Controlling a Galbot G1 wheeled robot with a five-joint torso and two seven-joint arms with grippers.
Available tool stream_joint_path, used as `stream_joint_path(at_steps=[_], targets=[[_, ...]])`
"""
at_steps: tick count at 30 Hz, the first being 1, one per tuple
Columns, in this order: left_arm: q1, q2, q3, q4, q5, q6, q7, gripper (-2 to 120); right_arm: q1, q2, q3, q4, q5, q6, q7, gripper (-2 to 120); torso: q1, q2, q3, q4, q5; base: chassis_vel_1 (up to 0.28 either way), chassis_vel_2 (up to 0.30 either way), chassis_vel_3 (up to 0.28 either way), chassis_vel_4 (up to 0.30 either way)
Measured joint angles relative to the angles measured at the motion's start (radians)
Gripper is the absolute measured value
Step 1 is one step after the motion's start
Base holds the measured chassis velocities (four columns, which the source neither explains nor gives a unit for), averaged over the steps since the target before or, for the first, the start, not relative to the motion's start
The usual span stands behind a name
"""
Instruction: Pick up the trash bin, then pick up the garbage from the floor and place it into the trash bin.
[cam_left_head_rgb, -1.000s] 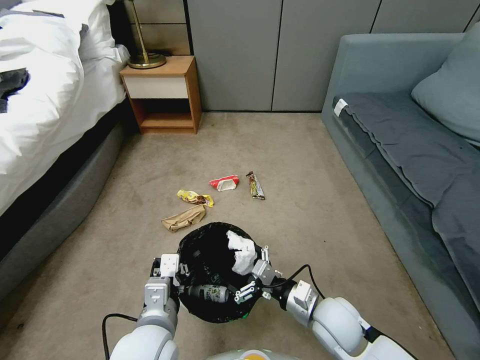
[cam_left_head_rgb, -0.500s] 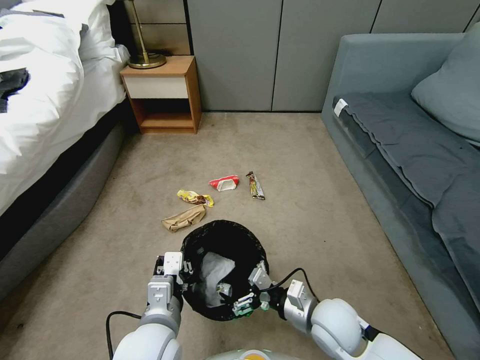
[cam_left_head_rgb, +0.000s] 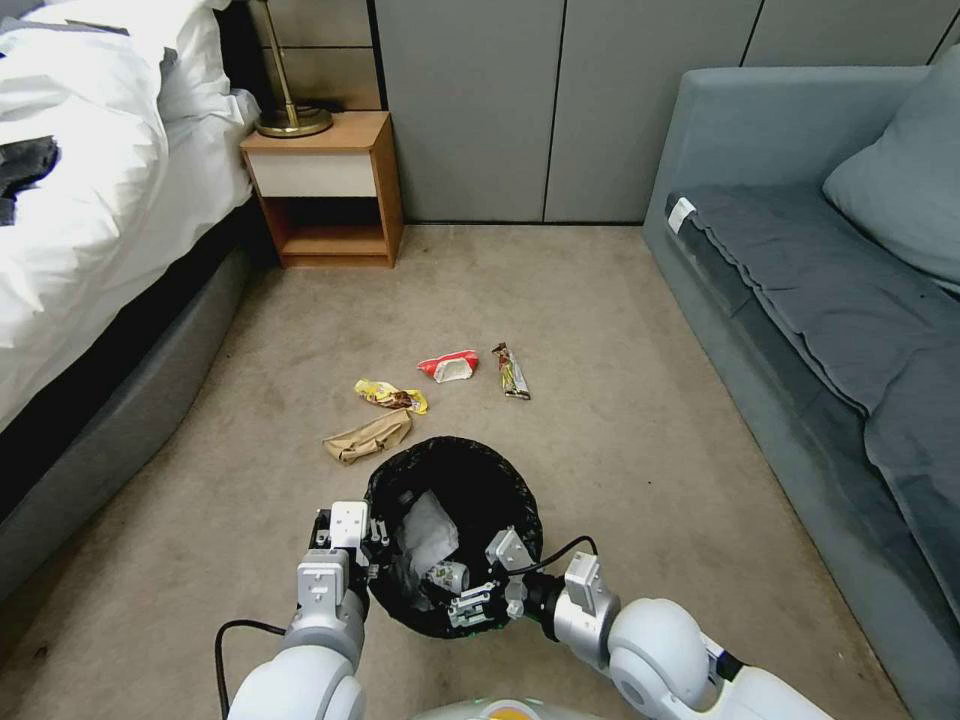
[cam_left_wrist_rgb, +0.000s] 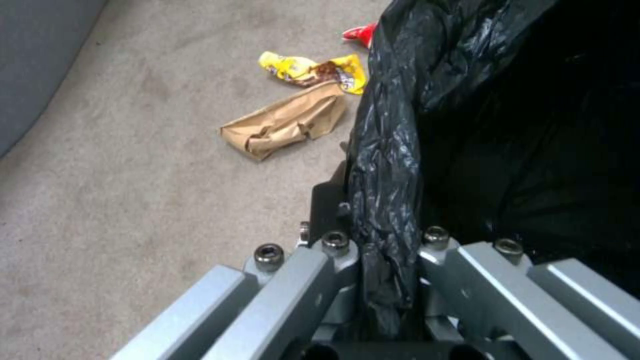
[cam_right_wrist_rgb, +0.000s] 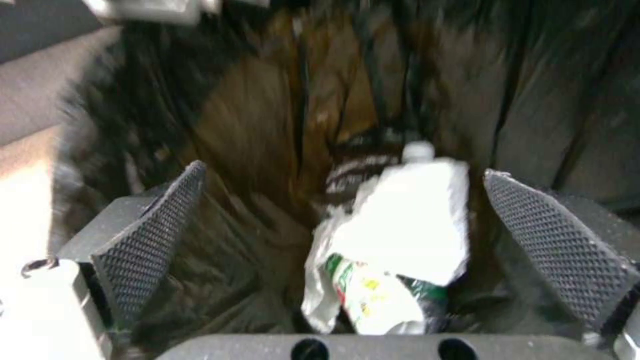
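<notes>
Nearest the robot, the left gripper (cam_left_head_rgb: 345, 540) is pinching the bag-lined rim of the trash bin (cam_left_head_rgb: 500, 480), jaws pressed together on the black liner (cam_left_wrist_rgb: 387, 200) and holding the bin just above the carpet. The right gripper (cam_left_head_rgb: 480, 585) is hanging over the bin's near right rim with its pads (cam_right_wrist_rgb: 150, 235) spread wide and nothing between them; under it, white tissue (cam_right_wrist_rgb: 413, 215) and a small bottle (cam_right_wrist_rgb: 373, 300) are lying at the bottom of the bag. Just beyond the bin's far left rim the brown paper bag (cam_left_head_rgb: 368, 436) is lying on the floor, long axis running from near-left to far-right, with the yellow wrapper (cam_left_head_rgb: 390, 395) right behind it. Farther out, the red-white wrapper (cam_left_head_rgb: 448, 366) and the dark wrapper (cam_left_head_rgb: 511, 371) are lying side by side. All four pieces are ahead of the free right gripper, beyond the bin, so it is probably having to reach past the bin, the paper bag being nearest
</notes>
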Motion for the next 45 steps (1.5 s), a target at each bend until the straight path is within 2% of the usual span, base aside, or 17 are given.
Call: stream_joint_path(at_steps=[9, 16, 18, 19, 21, 25, 27, 29, 33, 45], targets=[[-0.025, 0.008, -0.011, 0.037, -0.006, 0.002, 0.000, 1, -0.105, -0.002, 0.116, 0.108, -0.067, 0.102, -0.056, 100, 0.000, 0.000, 0.000, 0.0000, 0.0000, 0.000, 0.000, 0.000, 0.000], [-0.033, 0.014, -0.027, 0.052, -0.012, 0.002, -0.002, 1, -0.157, 0.023, 0.168, 0.175, -0.119, 0.182, -0.054, 100, 0.000, 0.000, 0.000, 0.0000, -0.0001, 0.000, 0.000, 0.000, 0.000], [-0.031, 0.019, -0.034, 0.055, -0.015, 0.002, -0.002, 1, -0.178, 0.059, 0.204, 0.190, -0.175, 0.243, -0.030, 100, 0.000, 0.000, 0.000, -0.0001, -0.0001, 0.000, 0.000, 0.000, 0.000], [-0.031, 0.019, -0.034, 0.055, -0.015, 0.002, -0.002, 1, -0.178, 0.059, 0.204, 0.190, -0.175, 0.243, -0.030, 100, 0.000, 0.000, 0.000, -0.0001, -0.0001, 0.000, 0.000, 0.000, 0.000], [-0.024, 0.023, -0.041, 0.055, -0.016, 0.001, -0.002, 1, -0.206, 0.109, 0.234, 0.217, -0.258, 0.308, 0.041, 100, 0.000, 0.000, 0.000, 0.0000, 0.0000, 0.000, 0.000, 0.000, 0.000], [-0.017, 0.027, -0.045, 0.055, -0.022, -0.002, -0.007, 1, -0.251, 0.167, 0.251, 0.237, -0.322, 0.341, 0.136, 100, 0.000, 0.000, 0.000, 0.0000, -0.0002, 0.000, 0.000, 0.000, 0.000], [-0.017, 0.028, -0.046, 0.055, -0.024, -0.002, -0.007, 1, -0.258, 0.177, 0.254, 0.237, -0.330, 0.346, 0.149, 100, 0.000, 0.000, 0.000, -0.0001, -0.0001, 0.000, 0.000, 0.000, 0.000], [-0.017, 0.032, -0.047, 0.052, -0.030, -0.002, -0.009, 1, -0.290, 0.229, 0.269, 0.222, -0.358, 0.374, 0.183, 100, 0.000, 0.000, 0.000, -0.0001, -0.0002, 0.000, 0.000, 0.000, 0.000], [-0.020, 0.036, -0.051, 0.044, -0.039, -0.002, -0.014, 1, -0.317, 0.277, 0.288, 0.198, -0.377, 0.406, 0.208, 100, 0.000, 0.000, 0.000, 0.0000, -0.0001, 0.000, 0.000, 0.000, 0.000], [-0.021, 0.044, -0.055, 0.026, -0.055, 0.001, -0.015, 1, -0.314, 0.315, 0.341, 0.141, -0.375, 0.447, 0.244, 100, 0.000, 0.000, 0.000, 0.0000, -0.0001, 0.000, 0.000, 0.000, 0.000]])
